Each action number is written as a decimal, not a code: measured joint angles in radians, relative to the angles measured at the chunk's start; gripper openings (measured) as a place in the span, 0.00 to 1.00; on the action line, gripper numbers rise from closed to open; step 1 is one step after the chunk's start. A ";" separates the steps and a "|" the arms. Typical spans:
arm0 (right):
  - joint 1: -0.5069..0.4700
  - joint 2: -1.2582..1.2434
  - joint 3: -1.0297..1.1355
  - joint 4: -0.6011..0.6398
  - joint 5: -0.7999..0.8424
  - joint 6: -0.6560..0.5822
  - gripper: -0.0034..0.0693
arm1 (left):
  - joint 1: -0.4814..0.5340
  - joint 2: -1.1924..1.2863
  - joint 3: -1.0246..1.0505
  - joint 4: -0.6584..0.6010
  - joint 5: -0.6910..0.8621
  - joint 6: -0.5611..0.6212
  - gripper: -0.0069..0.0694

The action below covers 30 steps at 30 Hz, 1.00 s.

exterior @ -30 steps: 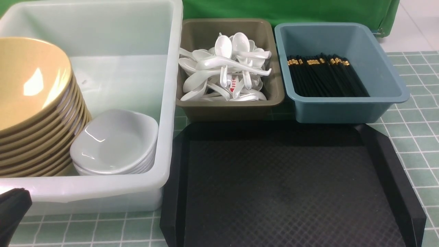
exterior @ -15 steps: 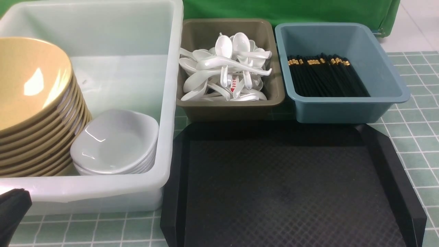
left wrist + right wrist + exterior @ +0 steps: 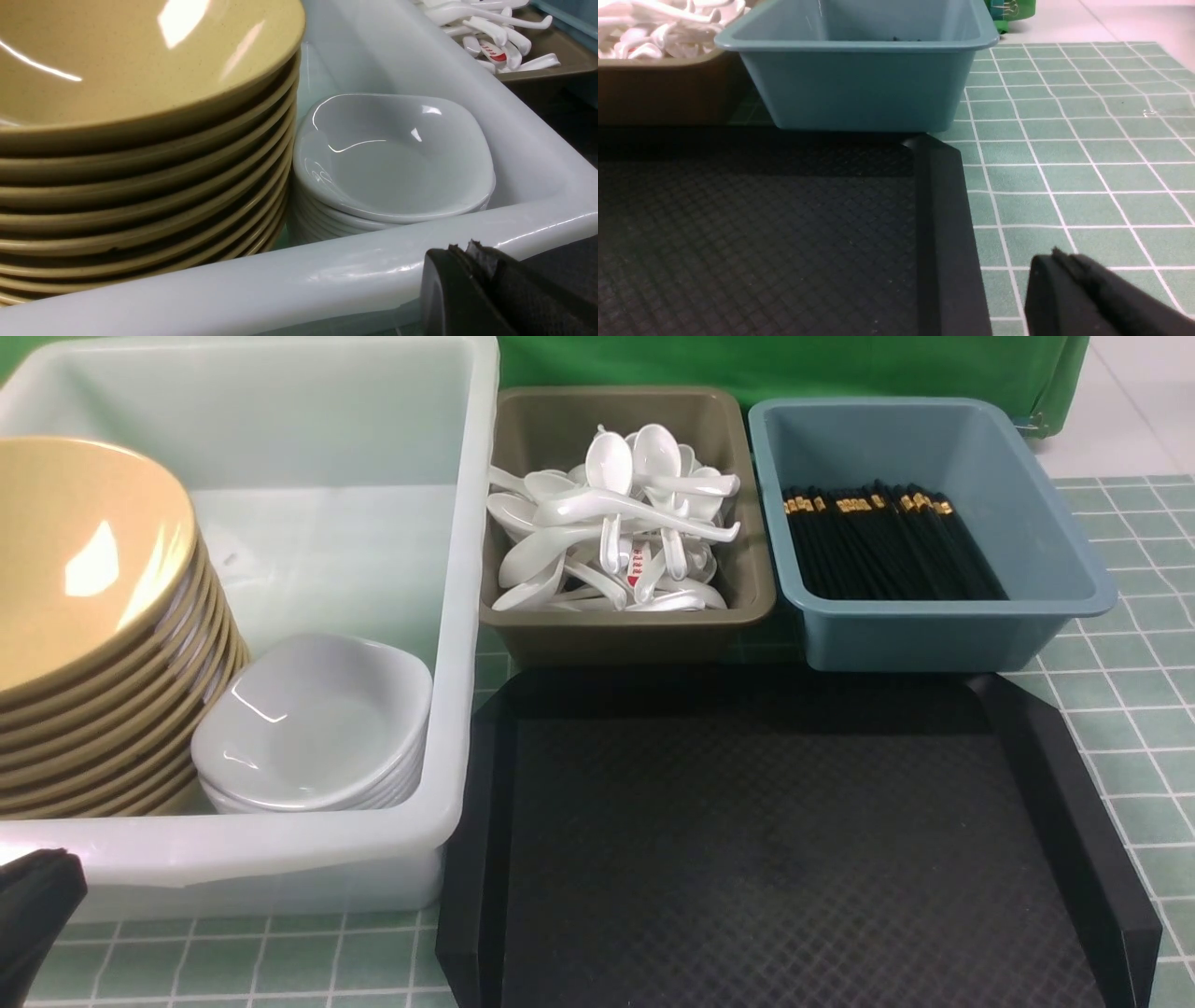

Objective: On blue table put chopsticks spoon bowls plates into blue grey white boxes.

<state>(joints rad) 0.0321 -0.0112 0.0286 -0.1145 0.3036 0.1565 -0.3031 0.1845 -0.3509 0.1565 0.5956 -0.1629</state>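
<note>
My left hand (image 3: 33, 910) sits low at the near left corner of the worktop (image 3: 1134, 709), just outside the near wall of the white box (image 3: 280, 854); only a dark edge of it shows, so I cannot tell whether its fingers are apart or together. My right hand (image 3: 1087, 298) is low over the tiles just beside the right rim of the black tray (image 3: 775, 840); again only 1 dark corner shows, and I cannot tell its state. Neither hand carries anything that I can see.

The bowls (image 3: 84, 616) stand stacked and tilted at the left of the white box, with the plates (image 3: 313, 723) stacked just beside them, touching the stack's right side. The spoons (image 3: 611, 523) lie heaped in the grey box (image 3: 625, 625), which stands between the white box and the blue box (image 3: 924, 630). The chopsticks (image 3: 887, 546) lie side by side in the blue box, gold bands at the far end. Both smaller boxes stand just beyond the tray's far edge.

1 spoon carries a small red mark (image 3: 636, 569) with pale lettering, too small to read.
</note>
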 joint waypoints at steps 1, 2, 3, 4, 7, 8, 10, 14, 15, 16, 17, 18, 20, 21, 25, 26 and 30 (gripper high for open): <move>0.000 0.000 0.000 0.000 0.000 0.000 0.10 | 0.000 0.000 0.000 0.000 0.000 0.000 0.08; 0.000 0.000 0.000 0.000 0.000 0.000 0.10 | 0.000 0.000 0.000 0.000 0.000 0.000 0.08; 0.000 0.000 0.000 0.000 0.000 0.000 0.10 | 0.000 0.000 0.000 0.000 0.000 0.000 0.08; 0.000 0.000 0.000 0.000 0.000 0.000 0.10 | 0.000 0.000 0.000 0.000 0.000 -0.001 0.08; 0.000 0.000 0.000 0.000 0.000 0.000 0.10 | 0.000 0.000 0.000 0.000 0.000 0.000 0.08; 0.000 0.000 0.000 0.000 0.000 0.000 0.10 | 0.000 0.000 0.000 0.000 0.000 0.000 0.08; 0.000 0.000 0.000 0.000 0.000 0.000 0.11 | 0.000 0.000 0.000 0.000 0.000 0.000 0.08; 0.000 0.000 0.000 0.000 0.000 0.000 0.11 | 0.000 0.000 0.000 0.000 0.000 0.000 0.08; 0.000 0.000 0.000 0.000 0.000 0.000 0.11 | 0.000 0.000 0.000 0.000 0.000 0.000 0.08; 0.000 0.000 0.000 0.000 0.000 0.000 0.11 | 0.000 0.000 0.000 0.000 0.000 0.000 0.08; 0.000 0.000 0.000 0.000 0.000 0.000 0.11 | 0.000 0.000 0.000 0.000 0.000 0.000 0.08; 0.000 0.000 0.000 0.000 0.000 0.000 0.11 | 0.000 0.000 0.000 0.000 0.000 0.000 0.08; 0.000 0.000 0.000 0.000 0.000 0.000 0.11 | 0.000 0.000 0.003 0.000 0.000 0.000 0.08; 0.000 0.000 0.000 0.000 0.000 0.000 0.12 | 0.000 0.000 0.008 0.000 -0.003 0.000 0.08; 0.000 0.000 0.000 0.000 0.000 0.000 0.12 | 0.000 -0.001 0.057 -0.001 -0.065 0.007 0.08; 0.000 0.000 0.000 0.000 0.000 0.000 0.12 | 0.004 -0.001 0.091 -0.008 -0.111 0.018 0.08; 0.000 0.000 0.000 0.000 0.000 0.000 0.12 | 0.060 -0.001 0.193 -0.060 -0.374 0.095 0.08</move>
<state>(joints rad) 0.0321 -0.0112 0.0286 -0.1145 0.3036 0.1565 -0.2432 0.1835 -0.1583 0.0966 0.2214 -0.0674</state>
